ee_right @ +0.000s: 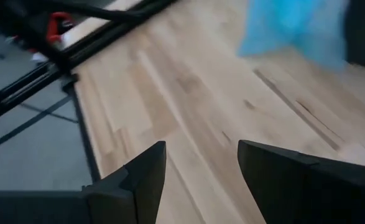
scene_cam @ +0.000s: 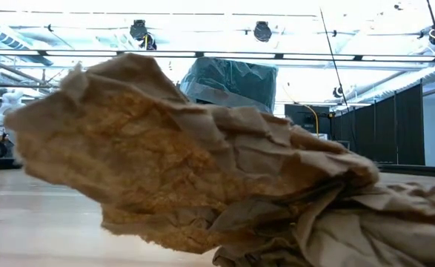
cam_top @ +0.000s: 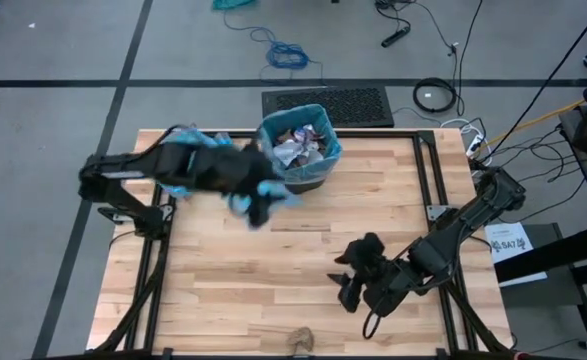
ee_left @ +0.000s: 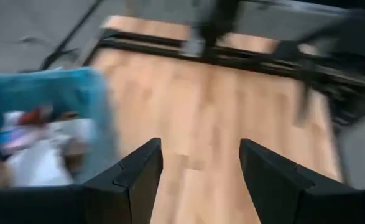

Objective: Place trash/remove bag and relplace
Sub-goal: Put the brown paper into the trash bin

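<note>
A bin [cam_top: 303, 150] lined with a blue bag stands at the far edge of the wooden desk [cam_top: 273, 290], and the trash [cam_top: 298, 142], a heap of white and coloured crumpled scraps, fills it to the rim. The left gripper [cam_top: 261, 208] hangs over the desk just beside the bin on its near side, with blue plastic lying on the desk under the arm; in the left wrist view its jaws stand apart with bare wood between them and nothing held, the bin and its scraps [ee_left: 36, 146] close by to one side. The right gripper [cam_top: 351, 285] sits over the near right part of the desk, well apart from the bin, and its jaws are also apart and empty in the right wrist view. One brown paper wad [cam_top: 300, 341] lies alone at the near edge of the desk, where it fills most of the low view [scene_cam: 202, 178].
</note>
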`<move>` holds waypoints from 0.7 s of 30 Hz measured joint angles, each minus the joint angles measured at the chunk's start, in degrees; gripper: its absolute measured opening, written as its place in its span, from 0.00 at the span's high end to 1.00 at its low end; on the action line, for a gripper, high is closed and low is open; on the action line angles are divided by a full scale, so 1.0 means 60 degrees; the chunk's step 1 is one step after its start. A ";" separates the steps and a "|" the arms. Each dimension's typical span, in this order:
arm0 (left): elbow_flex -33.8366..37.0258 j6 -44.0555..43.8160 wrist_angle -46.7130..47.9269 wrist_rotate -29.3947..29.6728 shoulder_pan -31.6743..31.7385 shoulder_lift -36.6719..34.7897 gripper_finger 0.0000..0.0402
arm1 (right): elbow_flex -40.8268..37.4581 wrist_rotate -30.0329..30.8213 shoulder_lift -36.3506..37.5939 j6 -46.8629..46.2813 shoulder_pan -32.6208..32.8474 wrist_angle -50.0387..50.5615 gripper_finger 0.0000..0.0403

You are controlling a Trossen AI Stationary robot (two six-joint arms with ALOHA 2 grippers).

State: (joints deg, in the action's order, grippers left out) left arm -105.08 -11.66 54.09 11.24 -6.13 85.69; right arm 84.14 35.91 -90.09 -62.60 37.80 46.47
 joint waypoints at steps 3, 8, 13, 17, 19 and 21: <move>0.0154 -0.0319 0.0424 0.0348 -0.1280 -0.0075 0.47 | 0.0000 -0.0025 -0.0268 0.0949 0.0000 -0.0747 0.52; 0.1048 -0.1989 0.0703 0.1971 -0.3323 -0.0084 0.47 | 0.0000 -0.0370 -0.0877 0.2215 0.0010 -0.1680 0.52; 0.2678 -0.4385 0.0419 0.3690 -0.4953 -0.0070 0.47 | 0.0000 -0.2325 -0.1639 0.3160 0.0011 -0.2152 0.52; 0.4016 -0.6287 0.0109 0.3920 -0.5736 -0.0070 0.47 | 0.0000 -0.3356 -0.2329 0.3713 0.0011 -0.2285 0.52; 0.4566 -0.7156 0.0030 0.3939 -0.5987 -0.0070 0.47 | 0.0000 -0.3832 -0.2703 0.4080 0.0007 -0.2355 0.52; 0.5103 -0.7968 -0.0042 0.3967 -0.6192 -0.0070 0.47 | 0.0000 -0.4263 -0.3090 0.4548 0.0004 -0.2659 0.52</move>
State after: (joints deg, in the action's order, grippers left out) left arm -74.46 -59.47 53.83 35.05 -43.28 85.27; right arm 84.14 10.34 -108.64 -35.32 37.82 30.52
